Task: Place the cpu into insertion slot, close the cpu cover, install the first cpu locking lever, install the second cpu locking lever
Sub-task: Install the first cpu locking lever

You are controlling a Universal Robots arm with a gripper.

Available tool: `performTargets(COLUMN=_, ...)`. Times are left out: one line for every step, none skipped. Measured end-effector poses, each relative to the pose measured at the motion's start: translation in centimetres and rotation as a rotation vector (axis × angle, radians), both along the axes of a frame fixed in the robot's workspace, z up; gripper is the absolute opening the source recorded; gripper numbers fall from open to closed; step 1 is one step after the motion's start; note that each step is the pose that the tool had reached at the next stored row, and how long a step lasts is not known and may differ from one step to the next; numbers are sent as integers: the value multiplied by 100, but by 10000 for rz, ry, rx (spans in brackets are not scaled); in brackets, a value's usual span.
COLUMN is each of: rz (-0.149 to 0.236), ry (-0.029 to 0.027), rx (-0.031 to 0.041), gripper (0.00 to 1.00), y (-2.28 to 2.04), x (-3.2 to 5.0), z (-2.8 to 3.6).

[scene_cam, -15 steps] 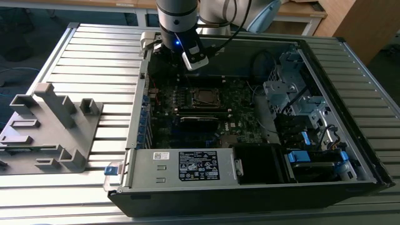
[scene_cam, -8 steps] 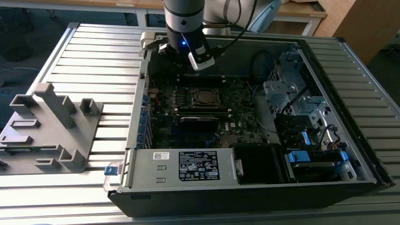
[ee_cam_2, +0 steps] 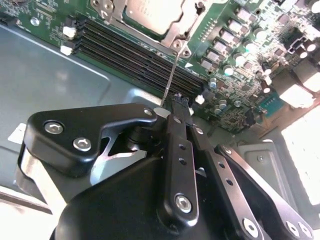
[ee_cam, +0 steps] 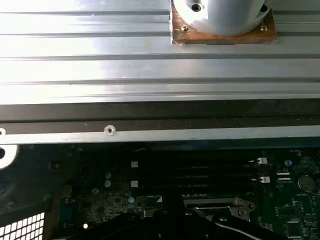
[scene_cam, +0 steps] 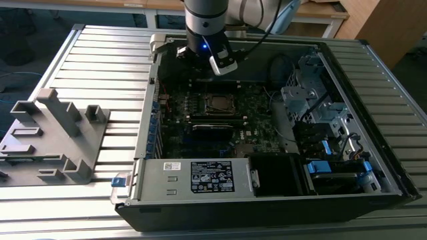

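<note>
Two steps look done; the levers remain.
The cpu sits in its socket under the lowered cpu cover. The clenched end effector hovers at the tip of one locking lever, which seems unlatched.

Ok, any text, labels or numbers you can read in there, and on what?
Black label on the power supply: print too small to read.
White sticker beside it: blurred, unreadable.
Circuit board markings in the second wrist view: too small to read.
No text can be quoted.
</note>
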State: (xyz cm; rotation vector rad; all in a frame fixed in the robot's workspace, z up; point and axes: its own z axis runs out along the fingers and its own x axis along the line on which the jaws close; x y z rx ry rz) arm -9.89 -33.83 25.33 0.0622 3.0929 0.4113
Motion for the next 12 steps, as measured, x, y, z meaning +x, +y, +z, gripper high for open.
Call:
performTargets(rz=-2, ry=1, rx=-4, gripper=10, y=0, x=3, z=0)
performTargets(rz=-3, ry=1, rx=-5, gripper=10, y=0, x=3, z=0)
performTargets(rz=-4, ry=0, rx=-5, gripper=10, y=-1, x=3, z=0)
performTargets(rz=-4, ry=0, rx=-5, gripper=10, y=0, x=3, z=0)
performTargets(rz=-3, ry=0, rx=-6, gripper=10, y=0, x=4, z=0)
performTargets(rz=-3, ry=1, rx=-6, gripper=10, y=0, x=5, z=0)
performTargets(rz=-3, ry=0, rx=-6, gripper=10, y=0, x=5, z=0)
performTargets(rz=-3, ry=0, rx=-6, gripper=10, y=0, x=5, z=0)
performTargets(rz=-3, ry=0, rx=-5, gripper=10, y=0, x=5, z=-1)
performTargets(rz=-3, ry=0, rx=-5, gripper=10, y=1, x=6, z=-4)
performTargets(rz=-4, ry=0, rx=-15, gripper=10, y=1, x=7, z=-6)
performTargets(rz=-5, ry=1, rx=-70, gripper=10, y=0, x=7, z=-7)
